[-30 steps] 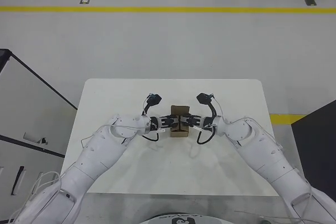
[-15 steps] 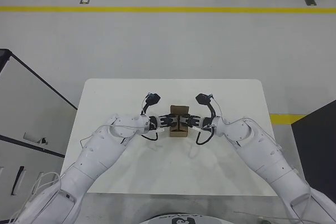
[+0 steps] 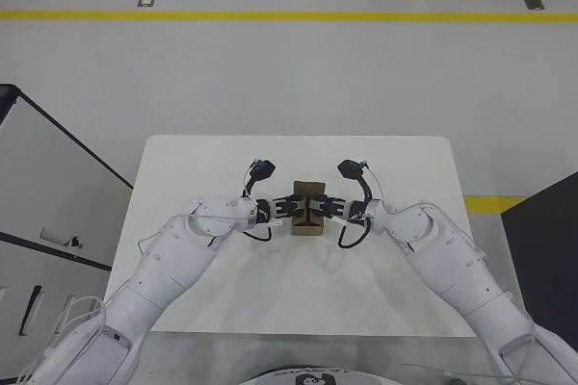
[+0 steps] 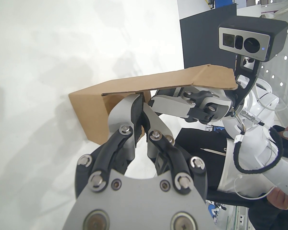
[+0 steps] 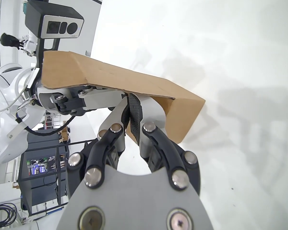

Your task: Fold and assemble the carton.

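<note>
Top view: left gripper at carton's left side, clenched on thin cardboard flap edge. Brown carton partly folded, open-ended, resting near centre of white table, between both grippers. Right gripper at carton's right side, likewise pinching flap edge. Fingertips face each other, nearly meeting.

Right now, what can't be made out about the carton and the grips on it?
Top view: the carton is too small to read its flaps or folds.
Left wrist view: the left gripper, shut on the carton, hides how much edge it holds.
Right wrist view: the right gripper does the same; the carton's upper panel hides its inside.
</note>
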